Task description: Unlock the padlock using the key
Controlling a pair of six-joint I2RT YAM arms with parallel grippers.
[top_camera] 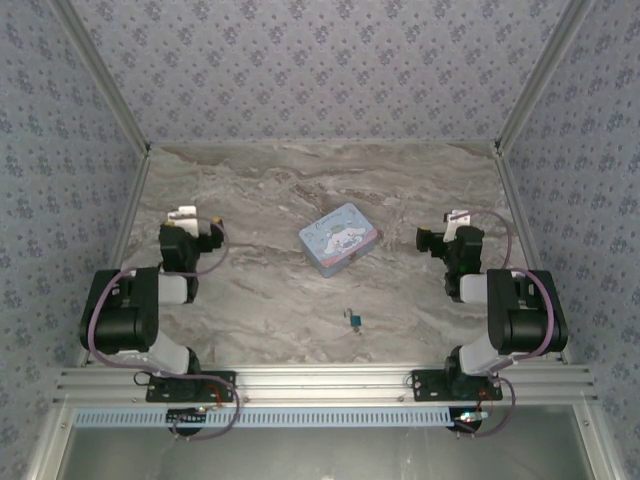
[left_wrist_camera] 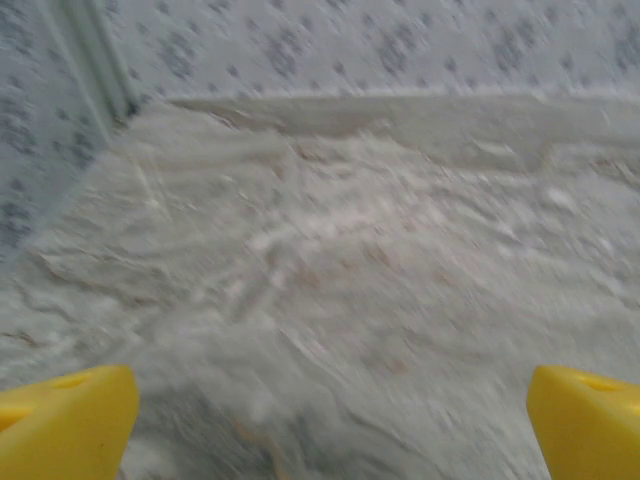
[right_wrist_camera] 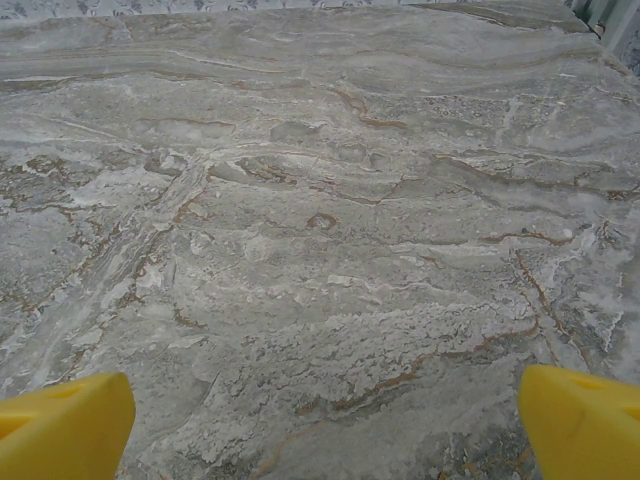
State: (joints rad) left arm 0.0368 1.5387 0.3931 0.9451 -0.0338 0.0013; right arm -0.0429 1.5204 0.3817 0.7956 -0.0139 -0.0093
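Blue-teal and very small, the padlock (top_camera: pixel 354 318) with its thin metal shackle lies on the grey marble-patterned table (top_camera: pixel 250 300). It is near the front edge, roughly midway between the two arm bases, and judged reachable by either arm. A dark speck touching its near side is probably the slim metal key (top_camera: pixel 358 328); this cannot be confirmed, nor can the shackle's state. The pale-blue rectangular tin (top_camera: pixel 340 238) with a white cartoon character sits behind, apart from the lock. The left gripper (left_wrist_camera: pixel 330 430) and right gripper (right_wrist_camera: pixel 325 430) are each spread wide and empty, well apart from the padlock at either side. The left wrist view is blurred.
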